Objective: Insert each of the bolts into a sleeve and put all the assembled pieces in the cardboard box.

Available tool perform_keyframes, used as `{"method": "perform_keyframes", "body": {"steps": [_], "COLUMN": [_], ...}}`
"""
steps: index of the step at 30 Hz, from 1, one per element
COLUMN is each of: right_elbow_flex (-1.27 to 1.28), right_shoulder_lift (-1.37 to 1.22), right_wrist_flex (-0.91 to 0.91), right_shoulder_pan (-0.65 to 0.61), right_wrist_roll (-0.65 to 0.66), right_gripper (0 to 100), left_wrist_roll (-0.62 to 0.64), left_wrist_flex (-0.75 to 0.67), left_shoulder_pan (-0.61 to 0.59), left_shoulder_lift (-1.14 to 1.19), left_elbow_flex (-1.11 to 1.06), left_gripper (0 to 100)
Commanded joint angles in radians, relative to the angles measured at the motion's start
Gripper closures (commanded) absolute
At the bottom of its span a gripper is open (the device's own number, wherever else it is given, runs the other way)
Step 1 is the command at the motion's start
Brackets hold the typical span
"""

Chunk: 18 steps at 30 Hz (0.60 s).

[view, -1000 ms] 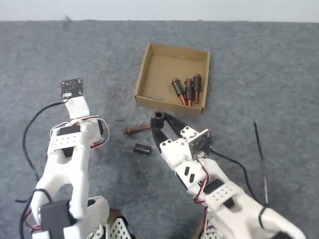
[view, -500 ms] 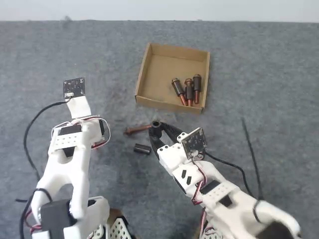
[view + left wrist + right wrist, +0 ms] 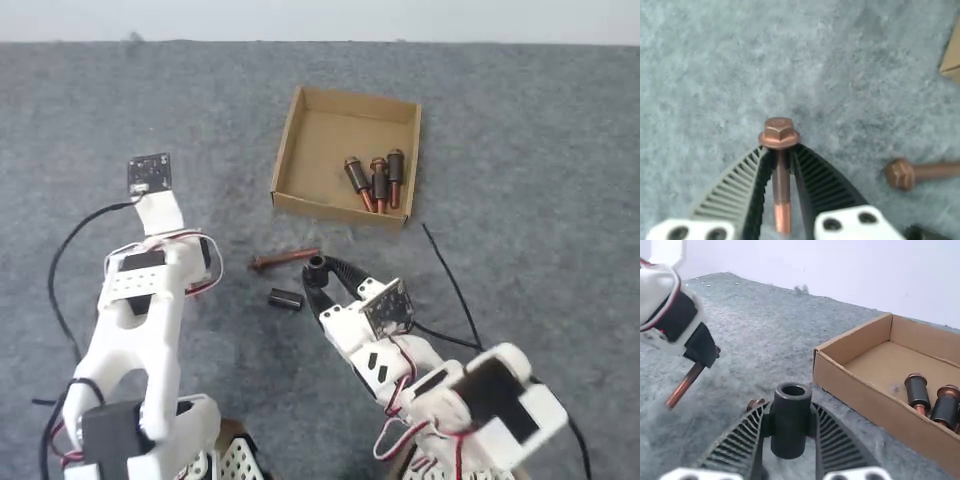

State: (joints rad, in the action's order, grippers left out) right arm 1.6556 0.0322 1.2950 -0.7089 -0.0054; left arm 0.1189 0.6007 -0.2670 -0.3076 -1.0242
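Left hand: your left hand [image 3: 780, 149] pinches a copper bolt [image 3: 781, 190] by the shank, with the hex head just past the fingertips.
Right hand: your right hand [image 3: 790, 426] is pressed onto a black sleeve [image 3: 791, 402], which stands upright with its open bore facing up.
Loose parts: a second bolt [image 3: 285, 259] lies flat, its tip just beside the right hand. A second sleeve [image 3: 286, 299] lies nearer to you, apart from the bolt and left of that hand.
Cardboard box [image 3: 290, 150]: it sits just beyond the right hand. Three assembled pieces [image 3: 375, 182] lie side by side in its near right part.
Open room: you have bare floor in the box's left half and open surface [image 3: 540, 150] to the left of the box. A black cable [image 3: 450, 285] crosses just right of the right arm.
Surface and room: grey carpet-like covering, with a white wall [image 3: 320, 20] along the far edge.
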Motion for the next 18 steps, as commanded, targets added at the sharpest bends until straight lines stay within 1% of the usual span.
{"method": "perform_keyframes", "body": {"steps": [1,7,14,16,18], "right_elbow_flex": [0.023,0.023,0.02,0.017,0.017], "right_shoulder_lift": [-0.027,-0.05,-0.054,-0.056,-0.056], "right_wrist_flex": [0.077,0.102,0.102,0.102,0.102], "right_shoulder_pan": [-0.027,-0.028,-0.033,-0.033,-0.033], "right_wrist_roll": [0.028,0.028,0.028,0.028,0.028], "right_gripper": [99.2,99.2,99.2,99.2,99.2], "left_wrist_roll": [-0.003,-0.008,-0.003,-0.003,-0.003], "left_wrist_flex": [-0.074,-0.249,-0.479,-0.523,-0.539], "left_shoulder_pan": [0.063,0.196,0.298,0.325,0.356], "left_shoulder_lift": [-0.057,-0.058,-0.058,-0.058,-0.06], "left_elbow_flex": [0.01,0.015,0.015,0.015,0.015], "left_gripper": [99,99,99,99,99]}}
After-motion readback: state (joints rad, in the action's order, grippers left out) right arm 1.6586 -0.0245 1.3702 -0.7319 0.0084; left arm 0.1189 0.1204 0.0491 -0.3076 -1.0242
